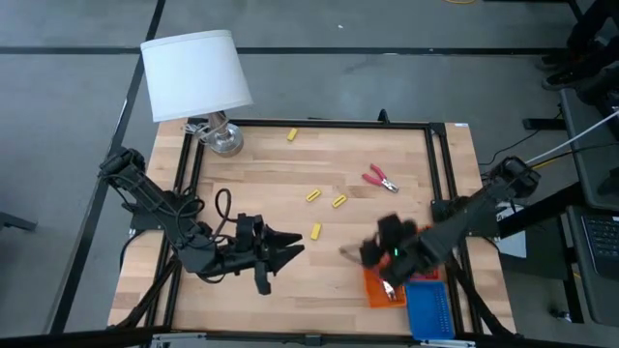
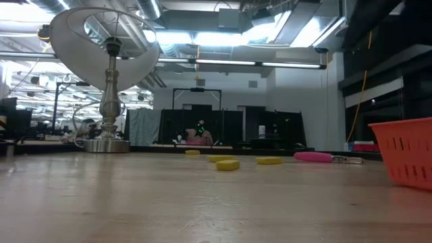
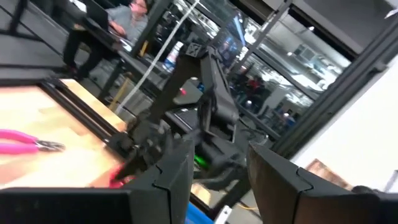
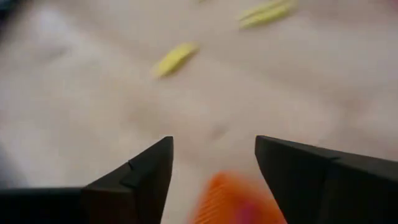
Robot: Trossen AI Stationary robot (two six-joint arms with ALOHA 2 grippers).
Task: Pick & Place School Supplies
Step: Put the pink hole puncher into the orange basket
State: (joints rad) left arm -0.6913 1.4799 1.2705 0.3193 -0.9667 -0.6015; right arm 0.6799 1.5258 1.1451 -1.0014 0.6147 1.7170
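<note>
Several small yellow blocks (image 1: 315,231) lie flat on the wooden table, three near its middle and one (image 1: 291,134) by the far edge. A red-handled tool (image 1: 379,179) lies right of centre. Another red-handled tool (image 1: 391,290) lies in the orange tray (image 1: 373,290). My right gripper (image 4: 214,155) hangs open and tipped downward just above that tray's far edge, with nothing between its fingers. My left gripper (image 1: 282,249) waits level at the near left, open and empty, pointing toward the right arm.
A white-shaded lamp (image 1: 198,77) stands at the table's far left corner. A blue tray (image 1: 428,309) sits beside the orange one at the near right corner. A dark frame (image 1: 435,164) runs around the table. Bare wood lies between the two grippers.
</note>
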